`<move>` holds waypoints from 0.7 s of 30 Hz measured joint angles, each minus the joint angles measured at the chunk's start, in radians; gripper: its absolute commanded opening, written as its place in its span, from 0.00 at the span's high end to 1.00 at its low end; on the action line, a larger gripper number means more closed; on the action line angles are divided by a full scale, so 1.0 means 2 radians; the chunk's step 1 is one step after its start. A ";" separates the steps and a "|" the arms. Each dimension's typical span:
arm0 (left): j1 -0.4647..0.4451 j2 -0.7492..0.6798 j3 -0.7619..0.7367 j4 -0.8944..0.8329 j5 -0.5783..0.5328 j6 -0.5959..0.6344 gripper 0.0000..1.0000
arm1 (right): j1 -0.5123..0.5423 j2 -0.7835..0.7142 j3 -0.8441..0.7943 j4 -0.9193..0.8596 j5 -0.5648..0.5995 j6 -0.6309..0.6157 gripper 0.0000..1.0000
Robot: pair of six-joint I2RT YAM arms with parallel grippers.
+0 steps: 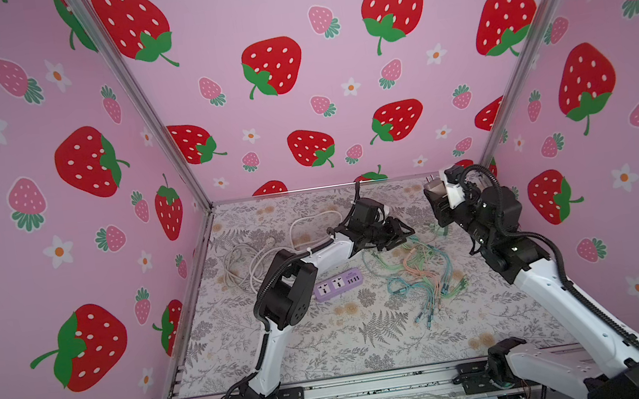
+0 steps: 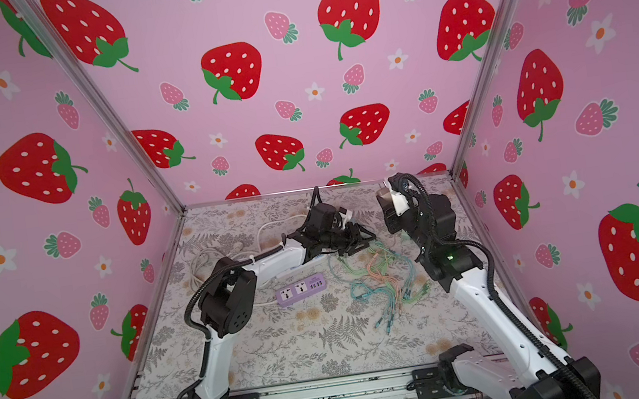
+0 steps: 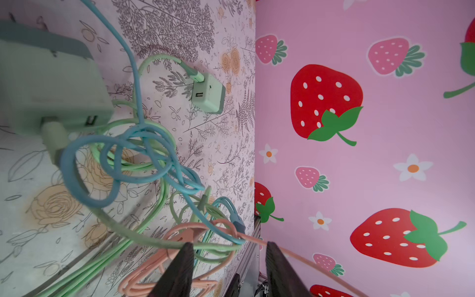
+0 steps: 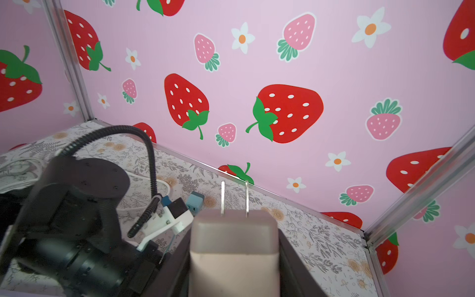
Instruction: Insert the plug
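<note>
Right hand clenched on plug, prongs skyward, at 1 o'clock above desk. Power strip lies toward 8 o'clock. Flip prongs down, align squarely over socket, then press. Left hand released, empty.

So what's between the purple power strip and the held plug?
A tangle of green, blue and peach cables, with the left gripper at its far edge. Both top views show it.

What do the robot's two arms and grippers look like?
The left arm and right arm share white link shells, black joint housings and black ribbed cable conduits routed outside. The left gripper and right gripper are black, with flat tapered fingers.
</note>
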 measured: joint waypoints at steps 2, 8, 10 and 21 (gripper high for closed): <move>0.000 0.014 0.012 0.000 0.002 -0.002 0.44 | 0.000 0.000 0.000 0.000 -0.008 0.000 0.68; -0.003 0.027 0.015 -0.001 0.003 -0.009 0.40 | 0.000 0.000 -0.006 0.000 -0.022 0.000 0.68; -0.007 0.034 0.022 0.002 0.004 -0.013 0.40 | 0.000 0.000 -0.007 -0.001 -0.025 0.000 0.68; -0.027 0.084 0.068 0.012 0.007 -0.042 0.59 | 0.000 -0.008 -0.011 -0.001 -0.034 0.000 0.68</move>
